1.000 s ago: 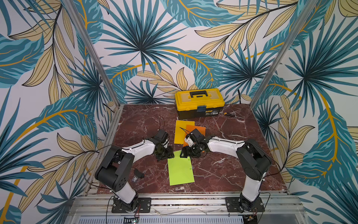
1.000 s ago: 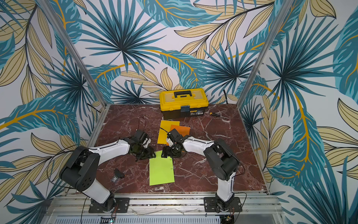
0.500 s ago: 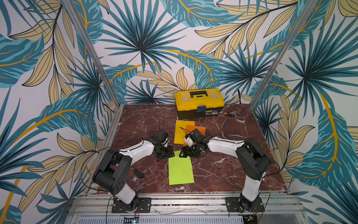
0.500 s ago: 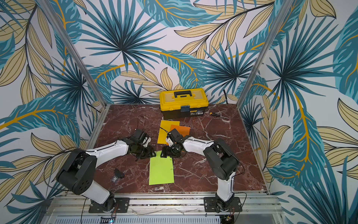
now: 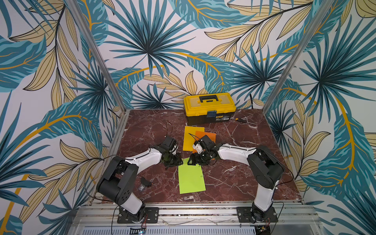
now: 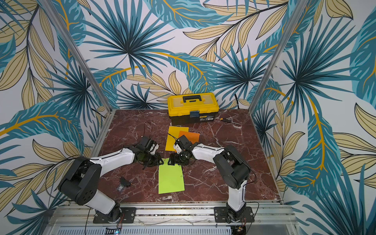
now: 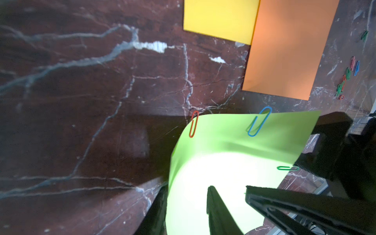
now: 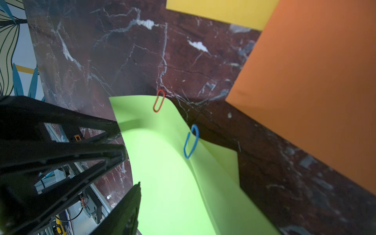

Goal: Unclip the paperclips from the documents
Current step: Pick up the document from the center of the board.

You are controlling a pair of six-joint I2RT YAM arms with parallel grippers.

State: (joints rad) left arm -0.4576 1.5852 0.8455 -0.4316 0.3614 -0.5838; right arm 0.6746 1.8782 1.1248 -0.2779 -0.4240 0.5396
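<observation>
- Paperclips of thin bent wire sit on the lime green paper sheet point(image 5: 191, 179). The red paperclip point(image 7: 193, 124) and the blue paperclip point(image 7: 259, 122) grip its far edge, and the green paperclip point(image 7: 288, 168) grips a side edge.
- Far edge of that sheet curls up off the dark red marble tabletop point(image 5: 234, 173) between the two arms. This probably lets a finger reach a clip from both faces.
- Left gripper point(image 7: 228, 195) hangs over the sheet, its black jaws a narrow gap apart and the sheet's edge between them.
- Right gripper point(image 8: 130, 171) stands at the sheet's edge, with the paper between its jaws. It looks placed to steady the paper while the other arm pulls.
- Yellow paper sheet point(image 5: 191, 136) and orange paper sheet point(image 5: 207, 136) lie flat farther back, with the orange one overlapping the yellow. No clips show on them.
- Loose coloured clips point(image 7: 345, 79) lie scattered on the marble near the orange sheet, so those two sheets look finished.
</observation>
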